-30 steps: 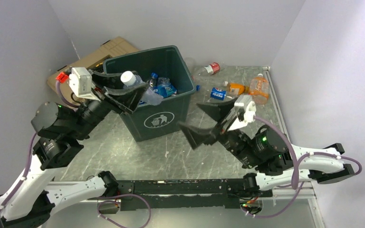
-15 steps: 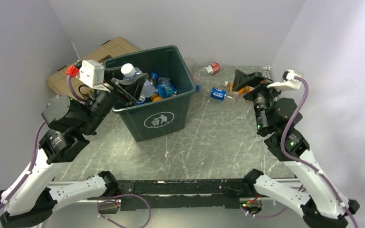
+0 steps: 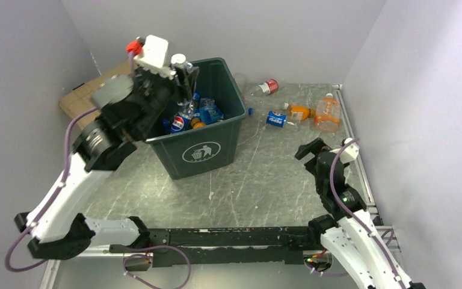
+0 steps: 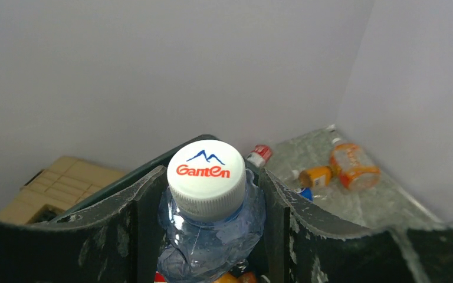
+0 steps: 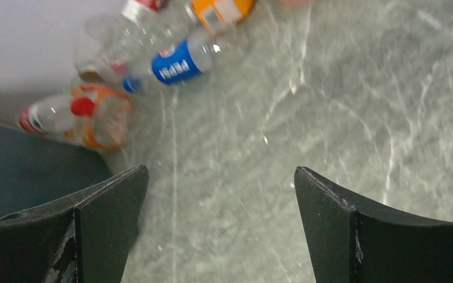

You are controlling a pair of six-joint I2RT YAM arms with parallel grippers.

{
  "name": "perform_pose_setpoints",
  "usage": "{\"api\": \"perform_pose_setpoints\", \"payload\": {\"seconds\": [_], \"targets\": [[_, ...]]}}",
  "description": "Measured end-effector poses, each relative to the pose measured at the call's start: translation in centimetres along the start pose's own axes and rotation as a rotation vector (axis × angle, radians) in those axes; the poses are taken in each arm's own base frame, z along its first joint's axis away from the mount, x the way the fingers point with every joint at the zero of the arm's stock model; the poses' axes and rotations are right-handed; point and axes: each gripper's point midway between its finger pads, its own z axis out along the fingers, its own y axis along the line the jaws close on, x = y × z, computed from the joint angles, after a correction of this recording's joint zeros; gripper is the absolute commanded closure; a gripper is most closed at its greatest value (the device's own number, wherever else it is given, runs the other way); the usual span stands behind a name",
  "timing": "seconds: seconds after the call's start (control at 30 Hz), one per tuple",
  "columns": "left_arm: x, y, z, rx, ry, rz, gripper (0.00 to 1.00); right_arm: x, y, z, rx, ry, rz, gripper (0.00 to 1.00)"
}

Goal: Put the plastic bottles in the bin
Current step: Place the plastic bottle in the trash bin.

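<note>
- Table (image 3: 264, 174): grey marbled top. Several loose bottles (image 3: 275, 118) lie at its far right.
- Bin (image 3: 198, 153): dark green, upright, left of centre. A heap of plastic bottles (image 3: 201, 111) lies inside.
- Left gripper (image 3: 180, 75): half a second ago at the bin's left rim, now above its far-left corner. Its jaws are partly closed, clamping a clear bottle (image 4: 212, 236) over the bin.
- Right gripper (image 5: 218, 194): drawn back from the far-right bottles to the near right. Its jaws are spread wide, holding nothing.
- Cap (image 4: 207, 171): white. The "Ganten" print is legible in the left wrist view only.
</note>
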Motion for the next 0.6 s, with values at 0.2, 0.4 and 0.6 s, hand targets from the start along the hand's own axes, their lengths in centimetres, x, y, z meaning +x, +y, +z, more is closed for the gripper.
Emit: {"api": "perform_pose_setpoints", "payload": {"seconds": [0.2, 0.4, 0.6], "targets": [[6.9, 3.2, 6.1, -0.093, 0.209, -0.021, 1.0, 4.1, -1.4, -0.9, -0.062, 0.109, 0.0, 0.0], [14.5, 7.2, 7.7, -0.192, 0.409, -0.091, 1.0, 5.9, -1.4, -0.5, -0.063, 0.18, -0.021, 0.0], [14.6, 7.1, 8.0, -0.186, 0.409, -0.143, 0.44, 10.6, -2.9, 0.3, -0.04, 0.315, -0.039, 0.01]]}}
